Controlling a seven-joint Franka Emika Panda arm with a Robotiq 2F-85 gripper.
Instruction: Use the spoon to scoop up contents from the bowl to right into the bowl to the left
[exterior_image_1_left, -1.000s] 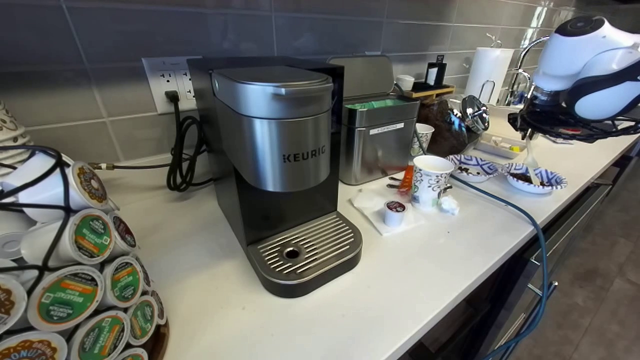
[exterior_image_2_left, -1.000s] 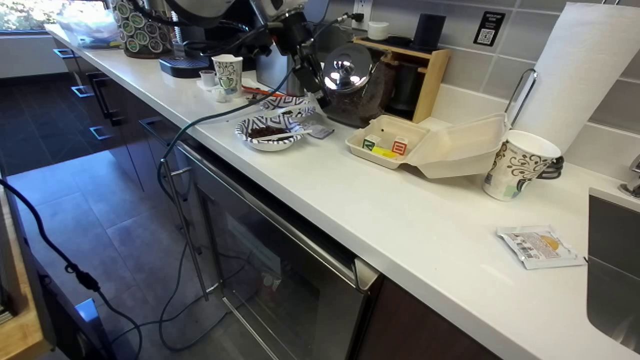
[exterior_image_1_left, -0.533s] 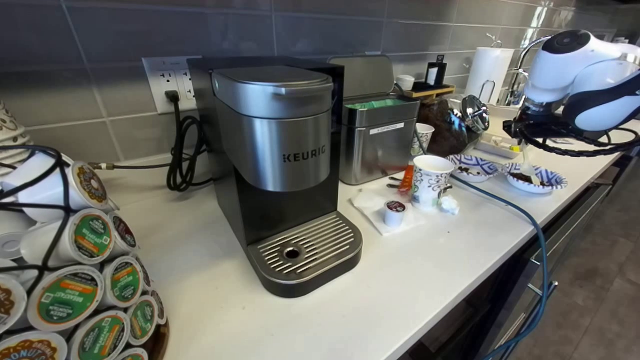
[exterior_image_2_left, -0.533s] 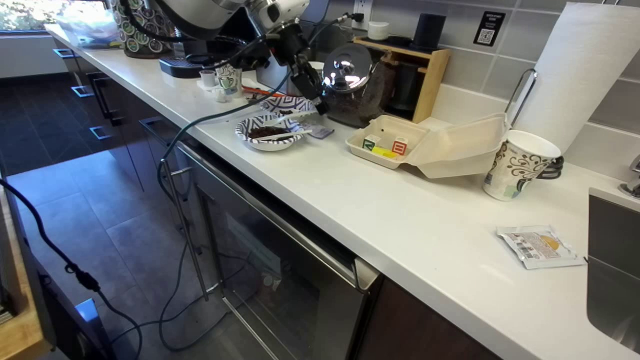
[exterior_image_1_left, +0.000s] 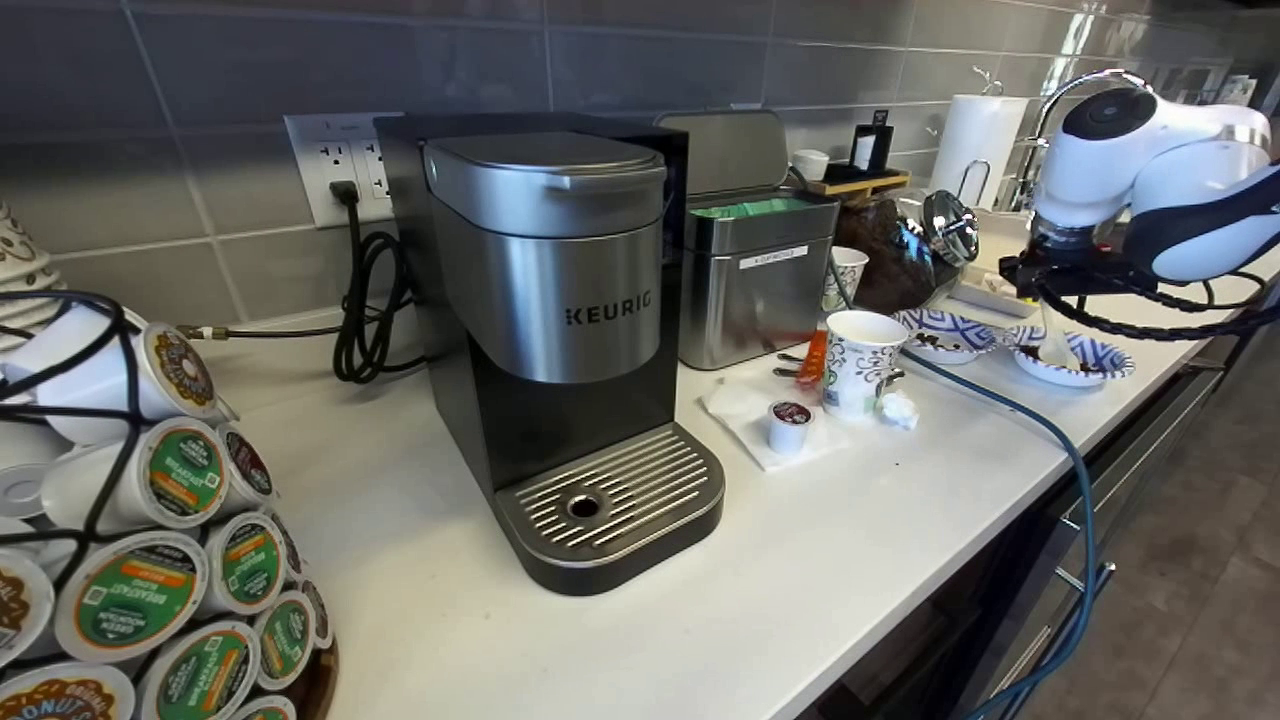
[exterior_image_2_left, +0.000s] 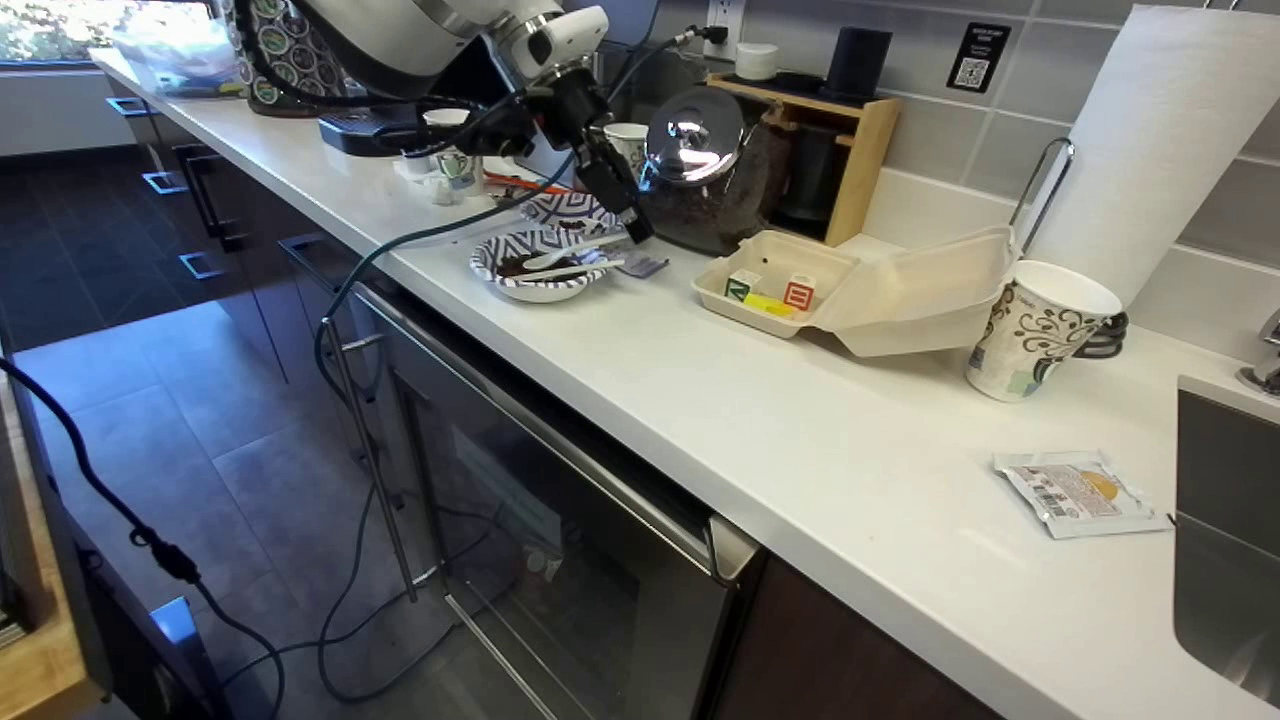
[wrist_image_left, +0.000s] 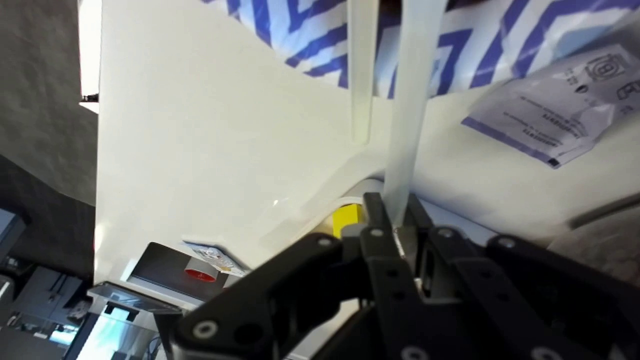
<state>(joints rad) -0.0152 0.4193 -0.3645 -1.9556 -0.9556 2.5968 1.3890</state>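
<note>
The spoon (wrist_image_left: 411, 100) is pinched by the jaws near the end of its handle and slants down away from them, its head over the dark contents (exterior_image_2_left: 513, 265) in a patterned bowl (exterior_image_2_left: 540, 293); contact there I cannot tell. It looks like plastic: probably light, slick and a little springy. Holding farther down the handle, closer to the head, should resist twisting when loaded.
</note>
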